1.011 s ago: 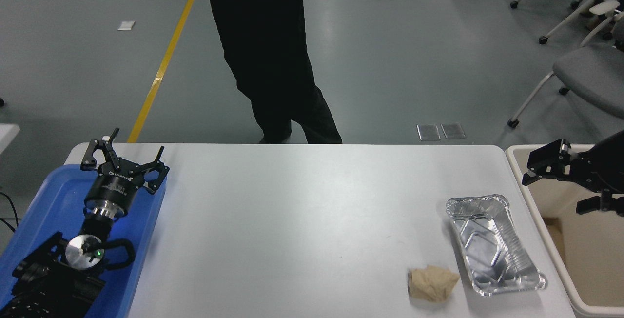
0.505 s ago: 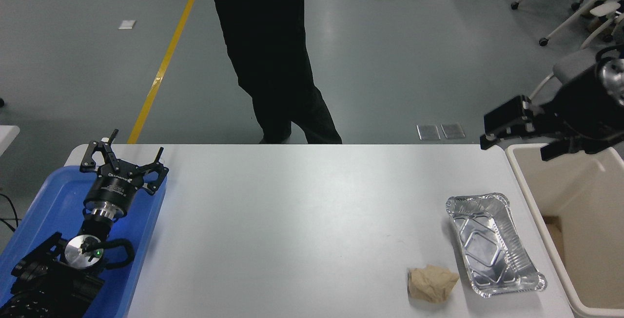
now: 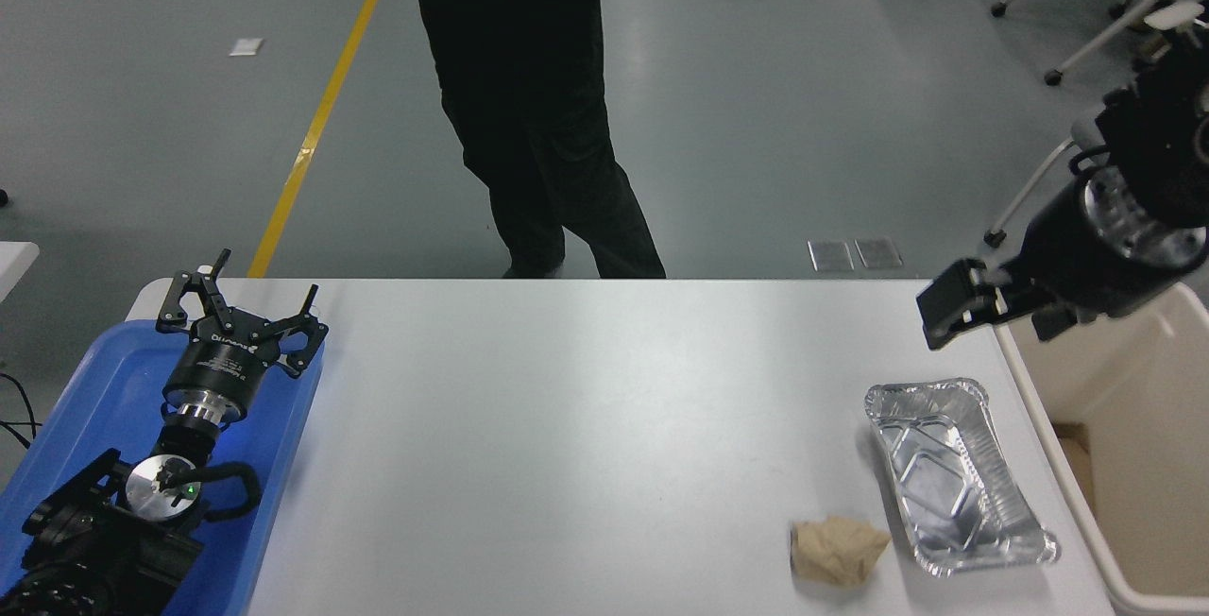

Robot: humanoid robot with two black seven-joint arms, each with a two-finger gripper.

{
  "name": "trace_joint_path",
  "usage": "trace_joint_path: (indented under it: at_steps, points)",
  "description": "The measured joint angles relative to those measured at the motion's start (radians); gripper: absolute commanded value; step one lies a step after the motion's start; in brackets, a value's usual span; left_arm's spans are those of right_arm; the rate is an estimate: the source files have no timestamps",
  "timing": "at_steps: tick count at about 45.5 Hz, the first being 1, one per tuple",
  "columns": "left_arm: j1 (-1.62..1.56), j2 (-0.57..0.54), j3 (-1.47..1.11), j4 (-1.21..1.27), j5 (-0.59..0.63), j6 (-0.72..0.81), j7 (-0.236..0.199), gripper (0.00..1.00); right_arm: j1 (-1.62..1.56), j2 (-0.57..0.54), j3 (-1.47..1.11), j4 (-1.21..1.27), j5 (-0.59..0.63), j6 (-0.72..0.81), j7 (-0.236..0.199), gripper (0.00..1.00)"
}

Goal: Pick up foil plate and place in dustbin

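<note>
Right tool [image 3: 996,312] hangs in the air, jaws spread; left tool [image 3: 241,314] parked, also spread.

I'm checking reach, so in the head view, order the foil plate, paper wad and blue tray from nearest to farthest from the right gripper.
From the right gripper:
1. foil plate, just below it.
2. paper wad, lower, left of the plate.
3. blue tray, far left edge.

The foil plate [image 3: 959,474] at four o'clock is shiny silver, ribbed along its walls, with an embossed geometric pattern on its bottom. Just at its eight o'clock lies a tan paper wad [image 3: 837,550]. The dustbin [image 3: 1030,389] at three o'clock is cream. The table [image 3: 586,427] is white. At eight o'clock a bright blue tray [image 3: 85,389] sits under the black left gripper [image 3: 241,299], which bears pale lettering, perhaps a logo. The right gripper [image 3: 992,309] is black. The floor's line [image 3: 316,125] is yellow.
</note>
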Motion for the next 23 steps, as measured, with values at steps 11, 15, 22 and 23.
trace_joint_path:
  at_steps: [11,15,22,23]
  points:
    - [0.001,0.0,0.0,0.0,0.0,0.0,0.0,0.99,-0.257,0.001,0.011,-0.083,-0.133,-0.182,-0.001,0.95]
    - [0.001,0.0,-0.001,0.0,-0.001,0.0,0.0,0.99,-0.346,0.002,0.031,-0.12,-0.166,-0.224,0.0,0.95]
    - [0.002,0.0,-0.001,0.0,-0.001,0.0,-0.002,0.99,-0.508,0.005,0.07,-0.217,-0.208,-0.278,0.0,0.95]
    - [0.002,0.0,-0.001,0.0,-0.001,0.0,-0.002,0.99,-0.535,0.005,0.077,-0.237,-0.215,-0.285,0.0,0.95]
